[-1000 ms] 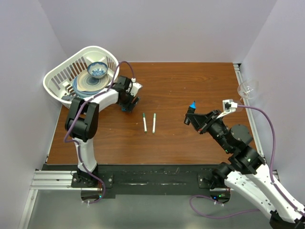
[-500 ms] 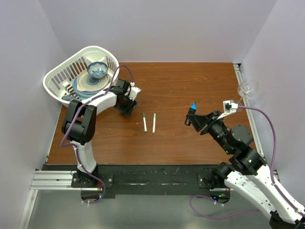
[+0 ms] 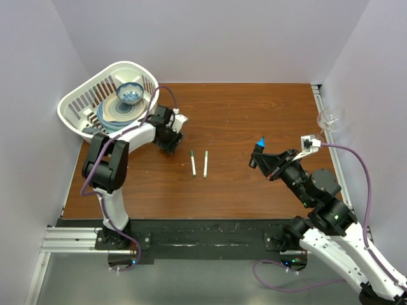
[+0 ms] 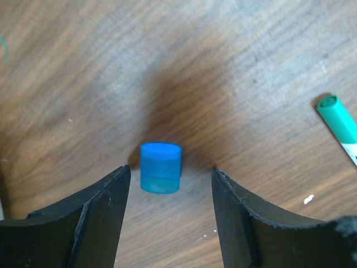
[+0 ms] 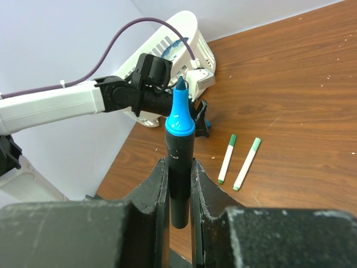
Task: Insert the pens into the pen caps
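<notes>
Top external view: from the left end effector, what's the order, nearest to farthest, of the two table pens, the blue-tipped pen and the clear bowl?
1. Left table pen, mid-table.
2. Right table pen, beside it.
3. Blue-tipped pen, in the right end effector.
4. Clear bowl, far right edge.

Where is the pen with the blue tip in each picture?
Top external: the blue-tipped pen is right of centre, sticking up from the right gripper.
Right wrist: middle of the picture, upright and clamped between the jaws.
Left wrist: not in it.
Shared landmark: the green-ended pens lying flat, seen at centre, lower right and right edge.
</notes>
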You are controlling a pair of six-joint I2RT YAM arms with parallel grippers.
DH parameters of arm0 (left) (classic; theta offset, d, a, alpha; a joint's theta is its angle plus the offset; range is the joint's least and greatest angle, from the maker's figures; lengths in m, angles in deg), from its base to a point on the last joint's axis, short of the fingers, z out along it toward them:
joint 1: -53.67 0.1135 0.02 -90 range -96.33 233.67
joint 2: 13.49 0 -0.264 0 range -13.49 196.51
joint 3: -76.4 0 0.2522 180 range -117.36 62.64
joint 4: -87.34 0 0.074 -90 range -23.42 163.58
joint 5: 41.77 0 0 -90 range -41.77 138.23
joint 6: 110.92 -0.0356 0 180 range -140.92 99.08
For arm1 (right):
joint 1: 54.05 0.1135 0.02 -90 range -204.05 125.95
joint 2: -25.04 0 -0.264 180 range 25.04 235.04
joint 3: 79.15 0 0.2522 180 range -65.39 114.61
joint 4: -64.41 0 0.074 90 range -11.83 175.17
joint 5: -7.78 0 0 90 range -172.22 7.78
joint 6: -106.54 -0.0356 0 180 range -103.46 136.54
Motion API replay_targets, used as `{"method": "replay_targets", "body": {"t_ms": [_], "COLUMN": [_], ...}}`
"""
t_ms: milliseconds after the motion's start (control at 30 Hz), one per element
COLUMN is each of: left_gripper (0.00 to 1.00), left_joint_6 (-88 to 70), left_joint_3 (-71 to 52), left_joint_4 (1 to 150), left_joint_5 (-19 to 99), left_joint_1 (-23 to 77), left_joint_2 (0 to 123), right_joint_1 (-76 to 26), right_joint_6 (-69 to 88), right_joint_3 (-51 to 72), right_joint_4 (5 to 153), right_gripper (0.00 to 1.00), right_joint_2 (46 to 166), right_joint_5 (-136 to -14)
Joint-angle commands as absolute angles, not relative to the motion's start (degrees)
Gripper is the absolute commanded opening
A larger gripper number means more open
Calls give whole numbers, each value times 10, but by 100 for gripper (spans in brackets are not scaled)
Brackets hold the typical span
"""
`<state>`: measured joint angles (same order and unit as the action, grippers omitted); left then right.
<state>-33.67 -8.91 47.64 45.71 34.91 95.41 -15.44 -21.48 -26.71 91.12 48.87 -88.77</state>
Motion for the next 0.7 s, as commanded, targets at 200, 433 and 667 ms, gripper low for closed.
{"method": "replay_targets", "body": {"t_ms": [200, 433, 667], "left_gripper": [55, 50, 26], "left_joint_6": [-338, -337, -329], "left_joint_3": [-117, -100, -100], "left_joint_4": [479, 468, 461], "left_joint_5": [473, 479, 474], "left_joint_1": [350, 350, 350], "left_joint_2": [987, 973, 986], "right_joint_1": [-153, -154, -153], "right_joint_6": [-204, -206, -213], "right_joint_3": [-239, -239, -241], "right_joint_4": [907, 907, 907], "right_gripper": [0, 0, 0], "right_joint_2": [481, 484, 491], "right_joint_5": [-910, -907, -900]}}
